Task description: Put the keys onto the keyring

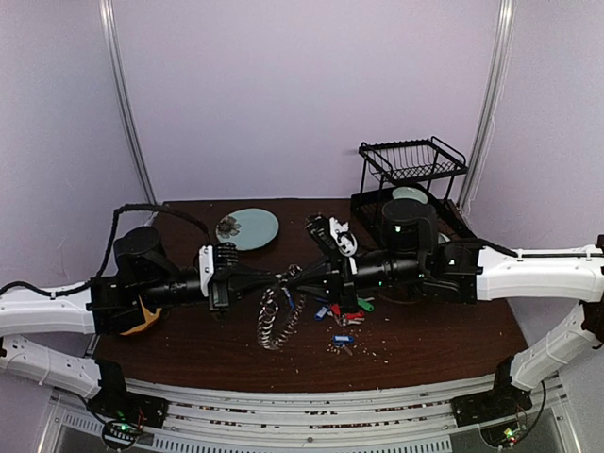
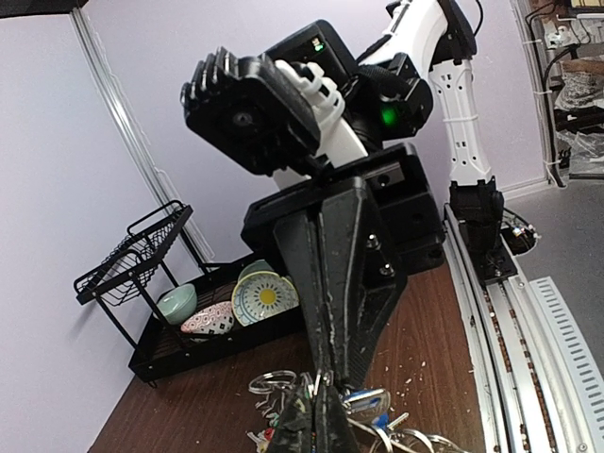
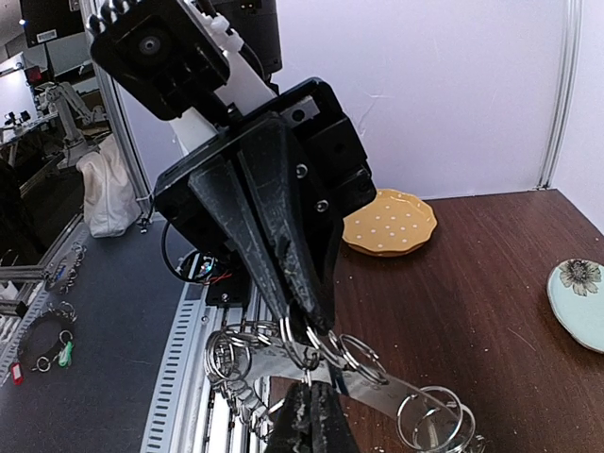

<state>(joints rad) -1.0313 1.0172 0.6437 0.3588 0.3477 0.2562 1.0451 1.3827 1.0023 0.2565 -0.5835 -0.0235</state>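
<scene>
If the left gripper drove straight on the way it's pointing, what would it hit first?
The right gripper, it seems: it meets the left gripper nose to nose, both shut on the keyring, with hardly any gap.

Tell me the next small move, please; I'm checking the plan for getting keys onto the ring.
Probably open the right gripper off the keyring, leaving the left gripper to hold it. Both look shut on it, tip to tip, and neither has a key. The tagged keys lie loose on the table under the right arm, so that arm seems best placed to fetch one.
</scene>
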